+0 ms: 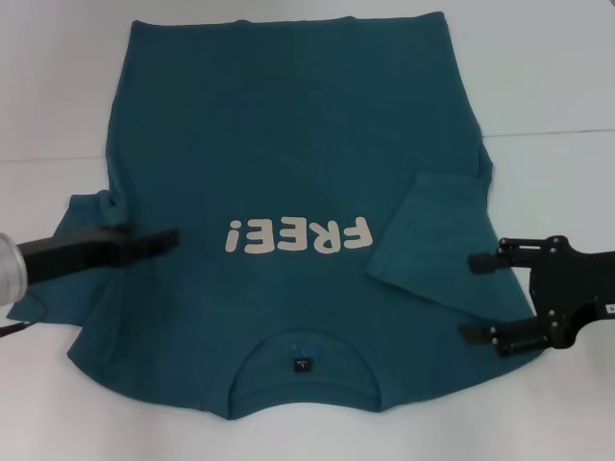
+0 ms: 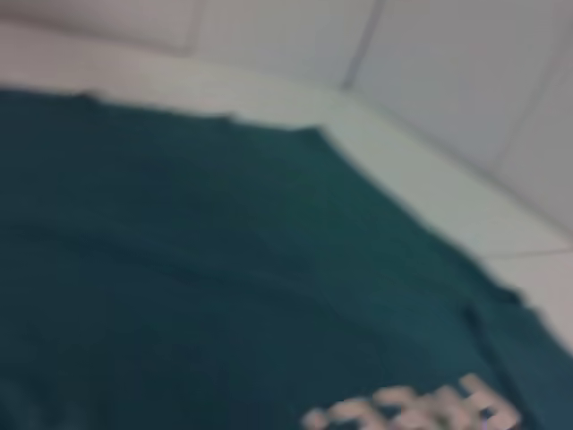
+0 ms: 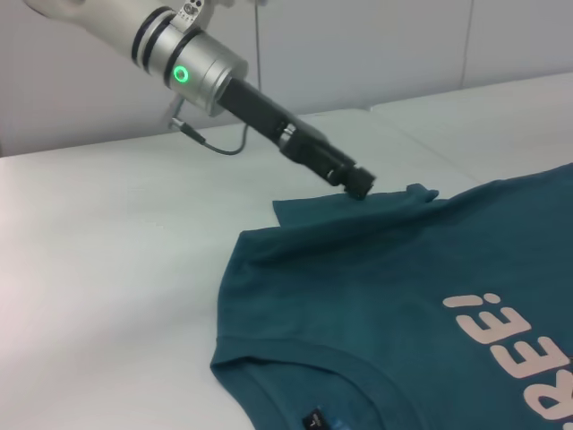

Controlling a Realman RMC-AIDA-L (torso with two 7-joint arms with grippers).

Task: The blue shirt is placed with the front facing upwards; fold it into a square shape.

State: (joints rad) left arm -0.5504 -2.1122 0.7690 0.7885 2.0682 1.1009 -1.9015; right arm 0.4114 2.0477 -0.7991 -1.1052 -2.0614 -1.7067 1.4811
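Observation:
The blue shirt [image 1: 288, 144] lies spread front up on the white table, its collar [image 1: 303, 382] nearest me and its cream "FREE!" print [image 1: 298, 235] in the middle. Its right sleeve [image 1: 432, 230] is folded inward onto the body. My left gripper [image 1: 168, 238] reaches in low over the left sleeve. In the right wrist view the left gripper [image 3: 360, 184] looks shut, pinching the sleeve's raised edge. My right gripper [image 1: 468, 298] hangs open over the shirt's right edge, above the folded sleeve, holding nothing. The left wrist view shows the shirt [image 2: 224, 269] close up.
The white table [image 1: 548, 77] stretches bare on both sides of the shirt and along the near edge. A seam line runs across the tabletop at the back. A cable hangs from my left arm [image 3: 192, 67].

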